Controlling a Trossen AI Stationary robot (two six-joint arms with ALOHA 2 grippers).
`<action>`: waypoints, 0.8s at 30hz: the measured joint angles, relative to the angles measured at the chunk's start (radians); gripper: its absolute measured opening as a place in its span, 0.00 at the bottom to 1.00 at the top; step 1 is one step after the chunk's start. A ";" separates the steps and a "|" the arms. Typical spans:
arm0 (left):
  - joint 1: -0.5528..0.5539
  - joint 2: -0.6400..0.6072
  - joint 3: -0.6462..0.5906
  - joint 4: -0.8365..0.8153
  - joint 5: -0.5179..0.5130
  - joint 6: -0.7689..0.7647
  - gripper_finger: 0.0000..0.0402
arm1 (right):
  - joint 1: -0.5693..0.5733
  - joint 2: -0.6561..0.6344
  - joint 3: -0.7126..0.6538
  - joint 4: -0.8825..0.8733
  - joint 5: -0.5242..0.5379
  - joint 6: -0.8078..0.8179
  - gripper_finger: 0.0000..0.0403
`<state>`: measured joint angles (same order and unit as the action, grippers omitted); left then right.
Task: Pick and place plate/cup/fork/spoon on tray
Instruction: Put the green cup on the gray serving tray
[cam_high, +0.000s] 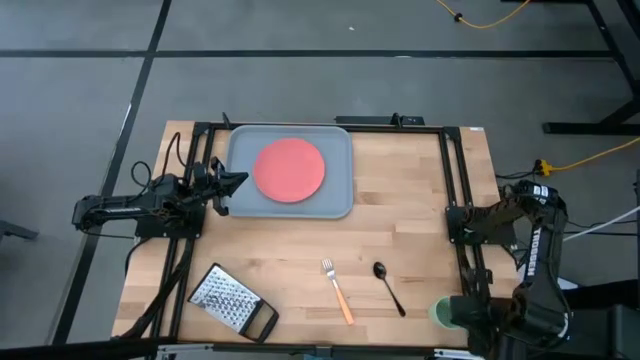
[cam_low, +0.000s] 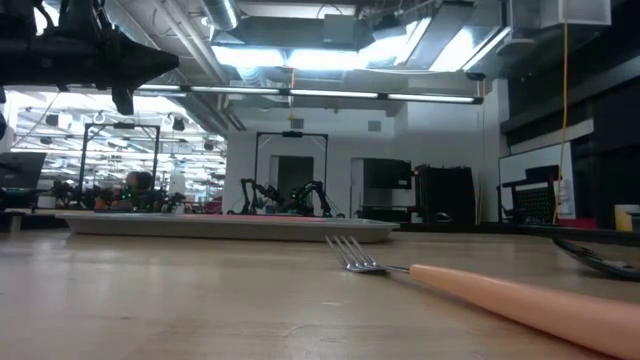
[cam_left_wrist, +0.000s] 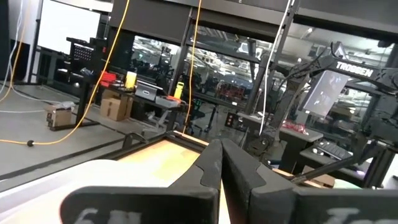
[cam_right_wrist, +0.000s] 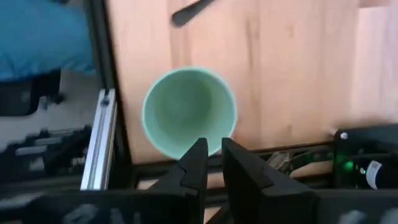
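While the coral-red plate lies flat inside the grey-blue tray at the counter's far side, one fork and one dark spoon lie side by side near the front edge, both with their working ends pointing away and handles slanting toward the front right. One pale green cup stands upright, mouth up, at the front right corner. The right pincer hovers over it, fingers nearly closed, holding nothing. The left pincer sits closed and empty at the tray's left rim. One metal grater lies front left.
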<state>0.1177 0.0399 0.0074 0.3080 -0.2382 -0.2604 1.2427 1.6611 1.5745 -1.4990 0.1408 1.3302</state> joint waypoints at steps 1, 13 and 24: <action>0.000 0.000 0.000 0.000 0.000 0.000 0.00 | 0.000 0.000 0.000 0.005 -0.028 0.001 0.13; 0.000 0.000 0.000 0.000 0.000 0.000 0.00 | 0.005 0.000 0.000 0.026 -0.050 0.022 0.13; 0.000 0.000 0.000 0.000 0.000 0.001 0.00 | 0.032 -0.001 0.000 -0.058 0.034 0.021 0.18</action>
<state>0.1175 0.0401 0.0074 0.3077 -0.2382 -0.2596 1.2750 1.6604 1.5745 -1.5574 0.1746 1.3510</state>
